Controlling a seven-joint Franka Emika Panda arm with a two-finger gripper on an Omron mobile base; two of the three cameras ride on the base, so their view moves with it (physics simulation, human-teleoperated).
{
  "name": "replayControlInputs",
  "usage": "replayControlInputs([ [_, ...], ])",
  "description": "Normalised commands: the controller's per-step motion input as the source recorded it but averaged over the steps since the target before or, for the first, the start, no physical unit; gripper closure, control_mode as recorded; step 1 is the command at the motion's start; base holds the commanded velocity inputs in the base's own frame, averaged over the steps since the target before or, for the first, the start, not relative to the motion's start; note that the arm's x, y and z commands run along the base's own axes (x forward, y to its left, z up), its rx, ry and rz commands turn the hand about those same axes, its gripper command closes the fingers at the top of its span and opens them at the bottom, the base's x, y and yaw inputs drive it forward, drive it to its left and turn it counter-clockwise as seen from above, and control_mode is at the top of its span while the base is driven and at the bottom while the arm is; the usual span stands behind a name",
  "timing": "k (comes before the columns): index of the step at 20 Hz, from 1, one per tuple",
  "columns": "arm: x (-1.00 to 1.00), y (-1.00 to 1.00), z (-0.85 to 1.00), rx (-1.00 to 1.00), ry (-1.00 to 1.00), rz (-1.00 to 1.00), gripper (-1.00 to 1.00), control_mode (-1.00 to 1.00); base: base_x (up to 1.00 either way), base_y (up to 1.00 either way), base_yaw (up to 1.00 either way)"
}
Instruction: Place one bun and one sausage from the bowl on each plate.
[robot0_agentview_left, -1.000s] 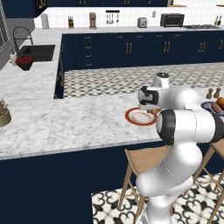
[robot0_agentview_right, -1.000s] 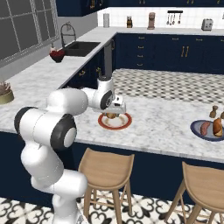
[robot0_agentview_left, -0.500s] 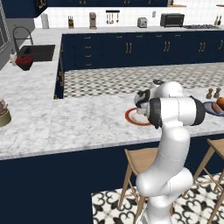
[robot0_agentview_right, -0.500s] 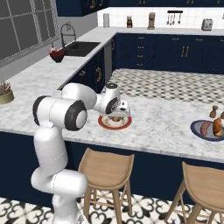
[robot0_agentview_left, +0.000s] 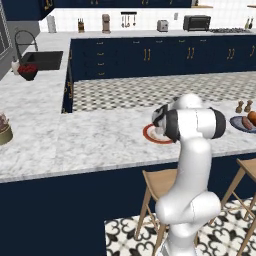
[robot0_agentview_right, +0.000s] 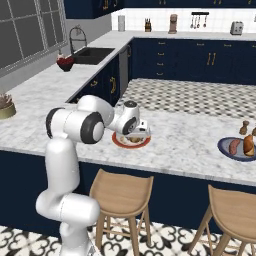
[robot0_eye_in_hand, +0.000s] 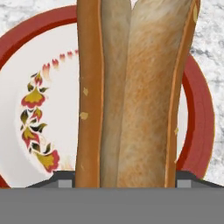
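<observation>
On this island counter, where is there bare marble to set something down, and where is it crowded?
Bare marble runs from the red-rimmed plate left to the potted succulent, and between that plate and the dark bowl. It is crowded over the plate, where the gripper holds a bun, and by the shakers beside the bowl.

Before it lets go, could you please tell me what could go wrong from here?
1. The bun held in the jaws crosses the rim of the plate in the hand view; released like this, it might land on the rim and roll onto the counter.
2. Dropped mid-plate, it may leave little room for a sausage from the bowl.
</observation>
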Motion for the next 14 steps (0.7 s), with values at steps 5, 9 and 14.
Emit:
replayControlInputs([
  [5, 0.37, -0.10, -0.18, 0.00, 0.00, 0.00, 1.00, -1.00, 0.00, 0.00, 0.00],
  [9, 0.04, -0.03, -0.06, 0.00, 0.00, 0.00, 1.00, -1.00, 0.00, 0.00, 0.00],
  [14, 0.00, 0.00, 0.00, 0.00, 0.00, 0.00, -1.00, -1.00, 0.00, 0.00, 0.00],
])
